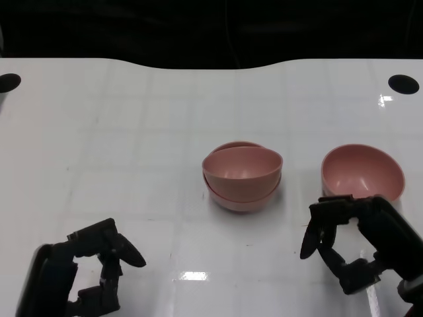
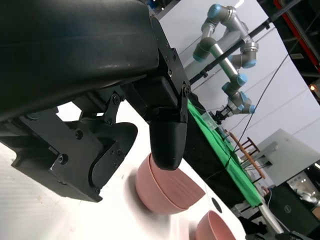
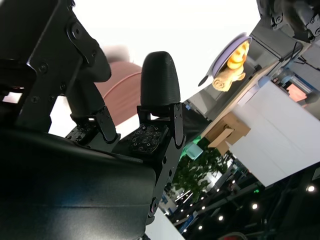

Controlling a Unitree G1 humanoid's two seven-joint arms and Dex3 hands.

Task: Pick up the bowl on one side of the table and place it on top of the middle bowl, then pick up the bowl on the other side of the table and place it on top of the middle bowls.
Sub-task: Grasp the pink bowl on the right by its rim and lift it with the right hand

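Dead centre on the white table (image 1: 119,132) sits the stacked pair of pink bowls (image 1: 242,177), the upper one tilted in the lower. At three o'clock from it, well apart, the lone pink bowl (image 1: 362,172) rests upright. The right hand (image 1: 350,244) hovers just beside that bowl at its six o'clock, fingers nearly closed and holding nothing, though contact is hard to judge. The left hand (image 1: 86,274) sits at seven o'clock, fingers nearly closed, empty.
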